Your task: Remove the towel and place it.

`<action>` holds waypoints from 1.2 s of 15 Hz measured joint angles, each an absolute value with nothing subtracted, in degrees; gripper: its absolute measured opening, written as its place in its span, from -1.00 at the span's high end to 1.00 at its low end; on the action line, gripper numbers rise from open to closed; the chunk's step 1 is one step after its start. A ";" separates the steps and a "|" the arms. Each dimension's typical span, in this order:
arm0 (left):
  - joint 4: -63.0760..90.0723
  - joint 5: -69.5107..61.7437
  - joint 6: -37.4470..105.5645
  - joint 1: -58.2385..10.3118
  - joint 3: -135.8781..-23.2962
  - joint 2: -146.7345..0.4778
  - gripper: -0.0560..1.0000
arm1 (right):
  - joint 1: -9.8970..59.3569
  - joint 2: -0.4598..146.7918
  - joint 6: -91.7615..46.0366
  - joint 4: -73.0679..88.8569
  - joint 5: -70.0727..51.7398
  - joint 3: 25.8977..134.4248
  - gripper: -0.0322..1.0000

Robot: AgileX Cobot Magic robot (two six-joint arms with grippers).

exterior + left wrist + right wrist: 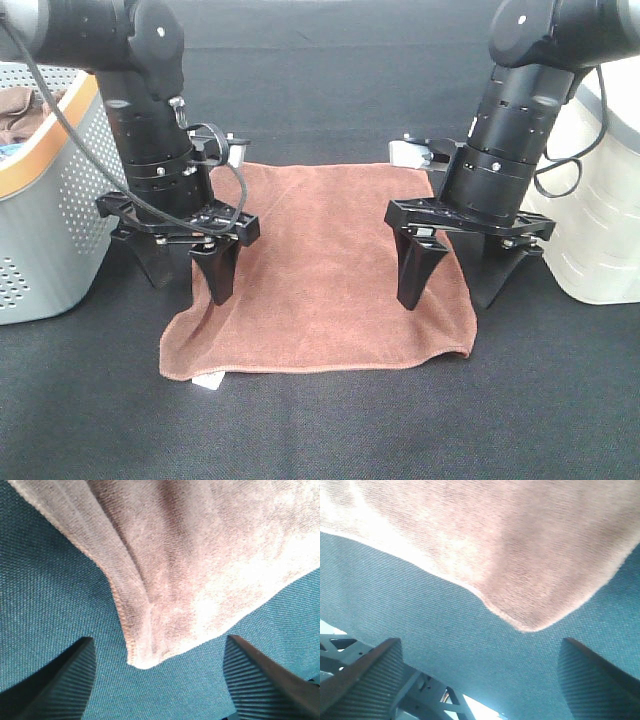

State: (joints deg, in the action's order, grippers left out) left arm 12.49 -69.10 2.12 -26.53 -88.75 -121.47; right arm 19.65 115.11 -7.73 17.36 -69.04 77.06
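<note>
Towel (320, 270): lies spread flat on the dark counter (320, 430), midway between the two arms. Rust-brown, with a small white tag (208, 380) peeking out at the near left corner.

Left arm (150, 110): hangs from the upper left of the high view, its last links close to vertical and the wrist aimed straight down.

Left fingers (218, 272): point downward, spread wide, and straddle the towel's left edge (one over cloth, the other over bare counter). Grip nothing. Left wrist view: shows a towel corner lying in the gap, apart from both ribbed pads.

Right arm (520, 110): mirrors that pose on the opposite side, leaning slightly inward with the wrist down.

Right fingers (415, 270): likewise spread wide, set across the towel's right edge, and hold nothing. Right wrist view: shows a rounded towel corner between them, clear of either one.

Tip contact with cloth or counter: none for either arm.

Surroundings: grey perforated basket (50, 230) with an orange rim just beside the left arm; white ribbed bin (600, 220) just beside the right arm.
</note>
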 joint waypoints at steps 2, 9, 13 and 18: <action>12.49 -69.10 2.12 -26.53 -88.81 -118.95 -0.41 | 19.65 114.88 -7.73 18.45 -69.44 78.50 -0.63; 12.43 -69.16 2.12 -26.53 -98.66 -108.92 -0.41 | 19.65 101.30 -7.91 20.17 -69.44 78.84 -0.63; 10.77 -69.27 2.18 -26.53 -100.21 -101.87 -0.41 | 19.65 91.44 -8.25 20.34 -69.50 78.84 -0.63; 6.76 -69.44 1.95 -26.53 -99.52 -88.01 -0.41 | 19.65 73.63 -8.31 15.24 -69.73 76.43 -0.63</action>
